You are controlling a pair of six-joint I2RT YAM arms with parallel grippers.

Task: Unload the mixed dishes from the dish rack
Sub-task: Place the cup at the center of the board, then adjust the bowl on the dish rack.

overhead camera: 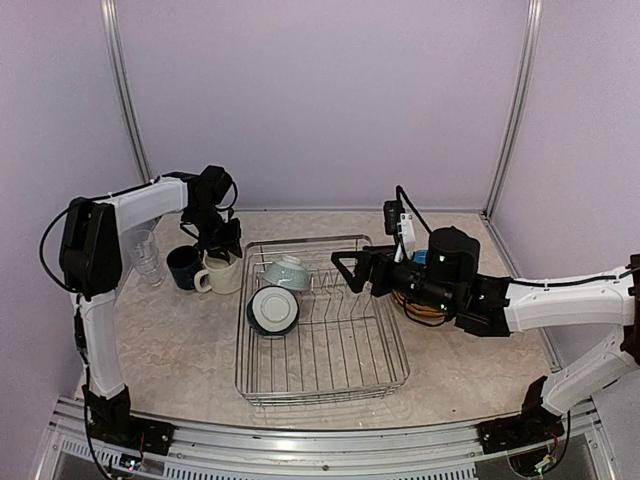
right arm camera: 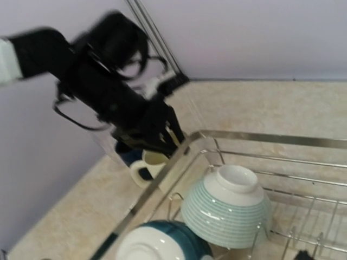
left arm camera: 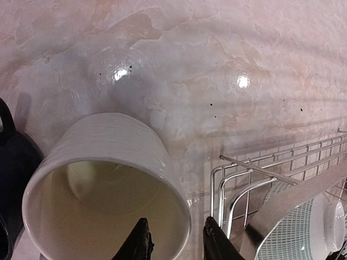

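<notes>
One pale ribbed bowl [right arm camera: 225, 208], one dark bowl [right arm camera: 162, 245], wire rack [overhead camera: 340, 355]

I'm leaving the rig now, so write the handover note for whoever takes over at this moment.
Left gripper: open, fingers on either side of the rim of the cream mug, which stands on the table left of the rack.
Right gripper: looks open and empty, above the dish rack near the bowls.
Done: cream mug, navy mug and clear glasses are out, left of the rack. The plates seem to be out on its right, mostly hidden under the right arm.
Left to do: the pale striped bowl and the dark teal bowl are in the rack.
</notes>
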